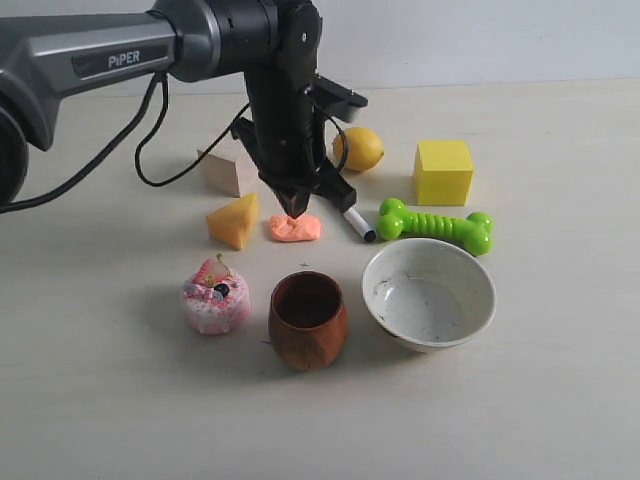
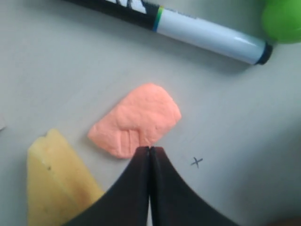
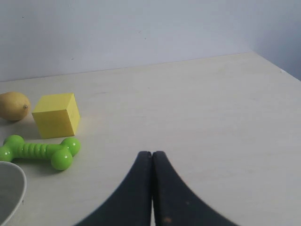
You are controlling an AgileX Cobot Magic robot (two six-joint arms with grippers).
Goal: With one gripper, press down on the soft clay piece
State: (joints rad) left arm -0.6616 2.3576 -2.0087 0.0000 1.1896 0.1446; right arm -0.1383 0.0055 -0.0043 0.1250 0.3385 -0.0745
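The soft clay piece (image 1: 295, 229) (image 2: 136, 120) is a flat salmon-orange lump lying on the table between the orange wedge and the marker. My left gripper (image 1: 297, 207) (image 2: 149, 149) is shut, with nothing between its fingers. Its tip sits right over the clay's near edge; it is not touching it. A pressed groove shows in the clay beside the tip. My right gripper (image 3: 152, 154) is shut and empty, hovering over bare table far from the clay; it does not show in the exterior view.
Around the clay lie a yellow-orange wedge (image 1: 233, 220) (image 2: 54, 179), a marker (image 1: 355, 222) (image 2: 211, 40), a green bone toy (image 1: 436, 225) (image 3: 40, 151), a lemon (image 1: 358, 149), a yellow cube (image 1: 443, 171) (image 3: 56, 114), a wooden cup (image 1: 307, 319), a white bowl (image 1: 428, 295) and a pink cake toy (image 1: 214, 297).
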